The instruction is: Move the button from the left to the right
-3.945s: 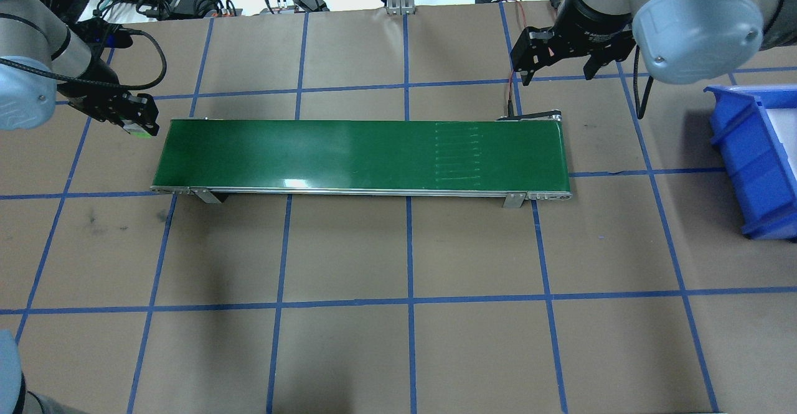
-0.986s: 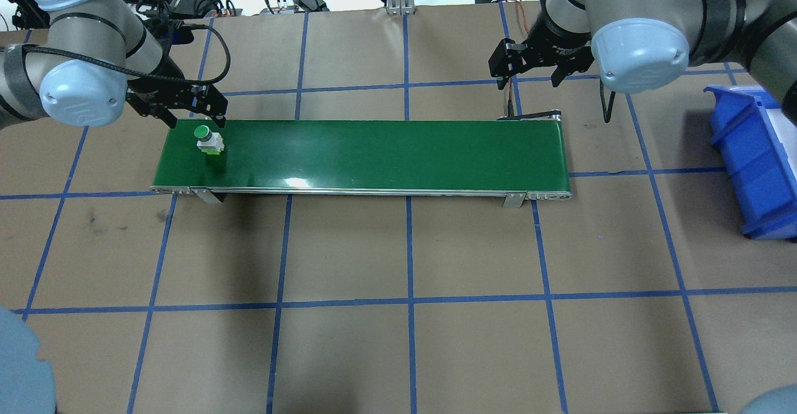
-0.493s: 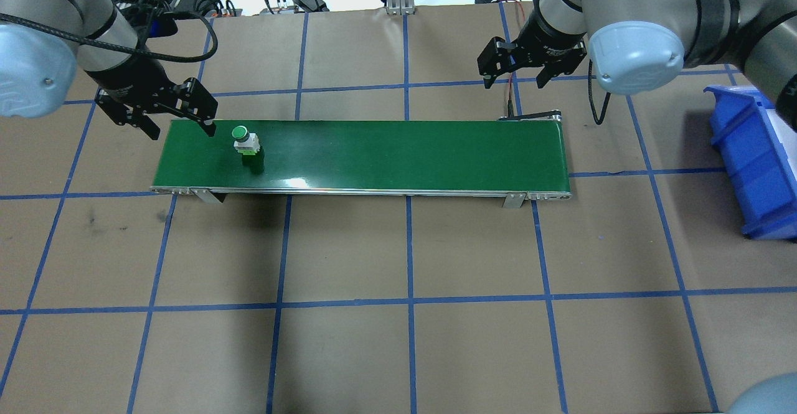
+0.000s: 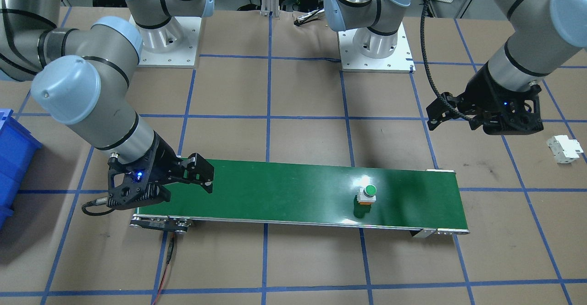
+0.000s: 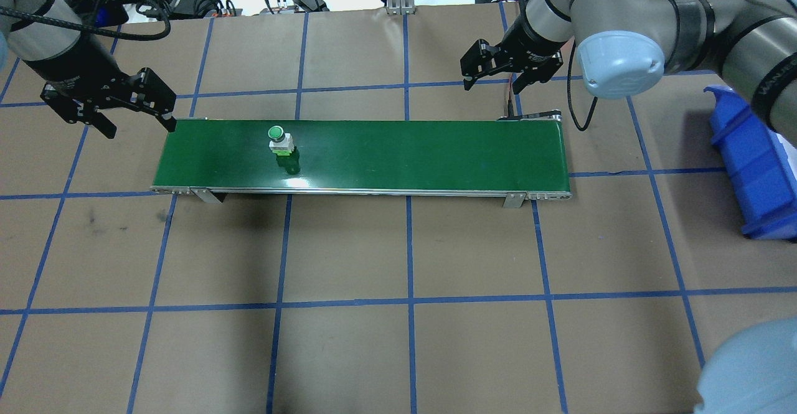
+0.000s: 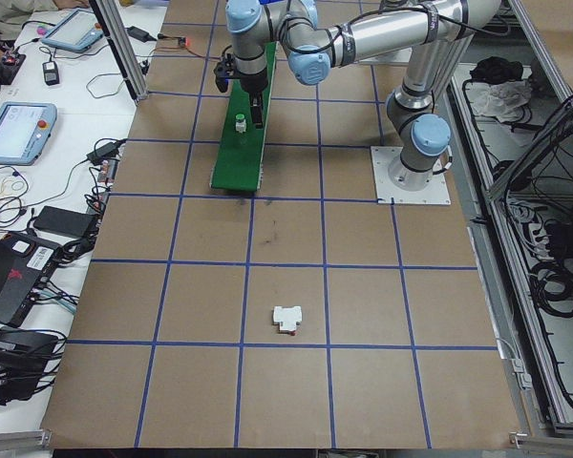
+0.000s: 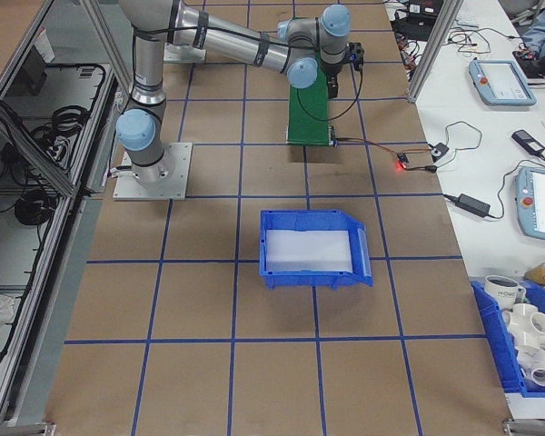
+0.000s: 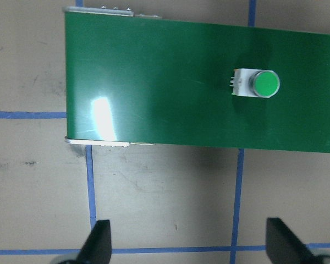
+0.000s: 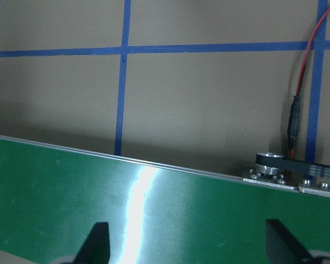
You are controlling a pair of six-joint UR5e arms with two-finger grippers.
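Button (image 5: 278, 139) released, riding the green belt (image 5: 405, 152) rightward
Left gripper (image 5: 106, 106) has withdrawn, jaws apart; right gripper (image 5: 501, 71) waits, jaws apart.

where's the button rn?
In the overhead view the button stands upright on the green conveyor belt, in its left part, clear of both arms; the open left tool sits off the belt's left end.

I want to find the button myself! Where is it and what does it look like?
Find the long green belt in the middle of the brown table. The button stands on it alone, nearer the left claw. It has a round green cap on a small white body, the only thing on the belt.
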